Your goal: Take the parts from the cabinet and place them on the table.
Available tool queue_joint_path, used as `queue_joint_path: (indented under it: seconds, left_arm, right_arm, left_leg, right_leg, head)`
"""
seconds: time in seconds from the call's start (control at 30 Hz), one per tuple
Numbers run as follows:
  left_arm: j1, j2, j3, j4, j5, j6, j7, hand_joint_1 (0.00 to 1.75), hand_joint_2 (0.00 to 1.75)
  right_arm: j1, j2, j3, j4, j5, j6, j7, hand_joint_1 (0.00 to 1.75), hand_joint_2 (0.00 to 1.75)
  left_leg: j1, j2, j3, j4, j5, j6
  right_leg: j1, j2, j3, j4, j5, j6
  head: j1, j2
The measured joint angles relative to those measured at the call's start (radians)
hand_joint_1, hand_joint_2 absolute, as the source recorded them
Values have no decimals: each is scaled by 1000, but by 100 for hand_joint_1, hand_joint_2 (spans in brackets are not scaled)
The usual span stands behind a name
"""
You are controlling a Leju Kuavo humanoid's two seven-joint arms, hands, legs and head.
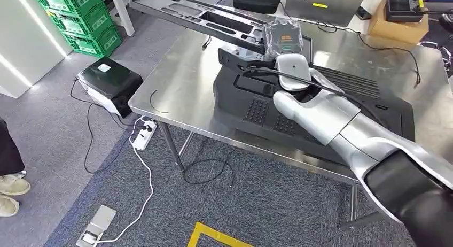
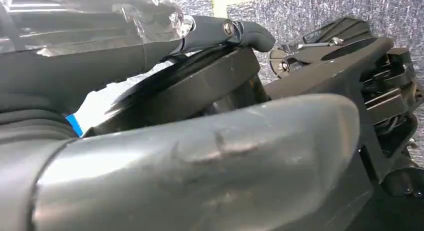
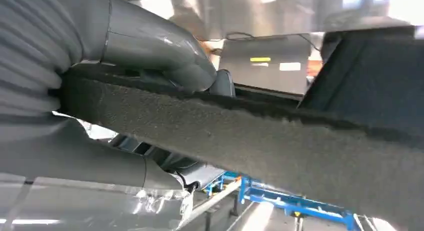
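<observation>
Head view first: the right hand (image 1: pixel 291 70) reaches in from four o'clock over the big black moulded part (image 1: pixel 256 105), which lies flat on the steel table (image 1: pixel 181 81), filling its middle and right side. At twelve o'clock from the hand, just beyond it, sits a crinkled clear plastic bundle (image 1: pixel 283 37), and past that, at eleven o'clock, a long dark tray (image 1: pixel 203 14) is held up in that hand over the table. At one o'clock a cardboard box (image 1: pixel 398 25) sits at the far corner. Down on the grey carpet, at nine o'clock from the table, there's a black box (image 1: pixel 109 81) with a white power strip (image 1: pixel 143 136) near it. Green crates (image 1: pixel 80 17) are stacked at ten o'clock, and a person's shoes (image 1: pixel 10 191) show at the left edge. Over to the left wrist view: the left hand (image 2: pixel 200 161) is right up close, its thick thumb across the foreground and a dark finger (image 2: pixel 220 31) stretched out beyond. Black shapes are packed between and around them, and I cannot tell whether it is grasping anything. Now the right wrist view: the right hand is clamped on the rough edge of the long dark tray, thumb pressed on one face, the rest of the hand on the other.
</observation>
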State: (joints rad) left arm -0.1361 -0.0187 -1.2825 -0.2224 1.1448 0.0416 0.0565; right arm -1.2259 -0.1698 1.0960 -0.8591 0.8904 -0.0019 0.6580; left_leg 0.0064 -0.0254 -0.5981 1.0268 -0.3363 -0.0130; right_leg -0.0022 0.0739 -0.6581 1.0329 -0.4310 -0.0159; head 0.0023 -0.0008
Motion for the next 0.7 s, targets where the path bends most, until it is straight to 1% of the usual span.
queue_joint_path:
  seconds: [0.03,0.07,0.1,0.13,0.17,0.2,0.23,0.27,0.3,0.33,0.37,0.4,0.47,0.5,0.53,0.57,0.6,0.63,0.67,0.7]
  left_arm:
    - [0,0,0,0,0,0,1,0,0]
    - [1,0,0,0,0,0,1,0,0]
    - [1,0,0,0,0,0,2,0,0]
    - [2,0,0,0,0,0,2,0,0]
    - [2,0,0,0,0,0,4,0,0]
    - [2,0,0,0,0,0,6,0,0]
    - [2,0,0,0,0,0,8,0,0]
    - [2,0,0,0,0,0,10,0,0]
    - [2,0,0,0,0,0,11,0,0]
    - [2,0,0,0,0,0,11,0,0]
    - [3,0,0,0,0,0,11,0,0]
    - [3,0,0,0,0,0,11,0,0]
    - [3,0,0,0,0,1,9,0,0]
    - [3,1,0,0,0,2,9,0,0]
    - [4,3,0,0,1,2,9,0,0]
    - [3,3,0,0,1,2,6,0,0]
    - [3,3,0,0,1,2,6,0,0]
    - [2,3,0,0,1,2,5,0,0]
    - [1,3,0,0,1,2,1,0,0]
    - [-2,3,0,0,1,3,1,0,0]
  right_arm:
    - [0,-2,0,7,2,3,7,175,175]
    - [-3,-2,0,13,5,8,16,175,175]
    - [-4,-2,0,18,8,15,23,175,175]
    - [-3,-2,0,23,8,20,24,175,175]
    - [-2,-3,0,32,15,24,25,175,175]
    - [-1,-5,0,40,26,31,25,175,175]
    - [1,-7,0,49,42,38,25,175,175]
    - [1,-10,-1,53,55,42,25,175,175]
    - [1,-12,-2,57,70,47,26,175,175]
    - [1,-14,-6,60,82,53,26,175,175]
    - [0,-15,-11,64,93,58,26,175,175]
    - [1,-14,-13,65,100,61,26,175,175]
    - [6,-16,-21,71,116,69,26,175,175]
    - [6,-18,-24,75,119,71,26,175,175]
    - [6,-18,-28,76,124,72,26,175,175]
    - [5,-18,-35,78,130,73,26,175,175]
    - [5,-16,-37,79,140,76,26,175,175]
    - [5,-14,-37,81,153,80,26,175,175]
    - [6,-13,-38,81,163,85,26,175,175]
    - [9,-13,-39,83,177,90,26,175,175]
  left_leg:
    - [2,10,4,-7,5,7]
    - [2,15,3,-9,8,13]
    - [0,20,2,-9,7,16]
    - [0,25,2,-9,7,16]
    - [-1,31,2,-9,6,17]
    - [-1,35,2,-8,6,17]
    - [-1,40,3,-8,5,17]
    - [-1,44,4,-7,3,16]
    - [-1,48,6,-5,1,13]
    - [-2,51,7,-2,-4,8]
    - [-9,54,3,1,-7,3]
    - [-12,57,1,6,-8,-1]
    - [-12,67,6,2,-10,-6]
    - [-13,71,8,2,-12,-12]
    - [-9,62,6,14,-26,-20]
    - [-8,45,-6,50,-52,-24]
    - [-7,35,-37,120,-92,-26]
    - [-7,31,-73,202,-130,-28]
    - [-7,30,-109,279,-158,-30]
    - [-7,30,-133,327,-166,-31]
  right_leg:
    - [-2,-22,-3,16,-15,2]
    - [0,-46,-26,64,-47,7]
    - [-3,-56,-60,139,-86,12]
    - [-5,-61,-95,217,-117,15]
    - [-7,-62,-124,279,-135,18]
    - [-8,-63,-138,305,-135,20]
    - [-9,-64,-127,282,-113,21]
    - [-11,-67,-97,220,-77,21]
    - [-11,-74,-53,132,-34,19]
    - [-10,-99,-4,33,3,16]
    - [4,-128,6,11,-16,10]
    - [3,-114,3,3,-10,2]
    - [6,-102,1,5,-13,-5]
    - [2,-97,3,1,-10,-11]
    - [-4,-93,9,-5,-7,-17]
    - [-4,-88,9,-5,-6,-22]
    - [-4,-83,9,-5,-7,-28]
    - [-3,-75,10,-5,-7,-29]
    - [-1,-68,10,-5,-8,-30]
    - [0,-60,11,-5,-8,-30]
  head:
    - [2,0]
    - [14,0]
    - [19,0]
    - [20,0]
    - [22,0]
    - [27,0]
    - [31,0]
    - [34,0]
    - [39,0]
    - [44,0]
    - [48,0]
    - [51,0]
    - [44,0]
    - [44,0]
    - [48,0]
    - [45,0]
    - [36,0]
    - [31,0]
    - [28,0]
    - [24,0]
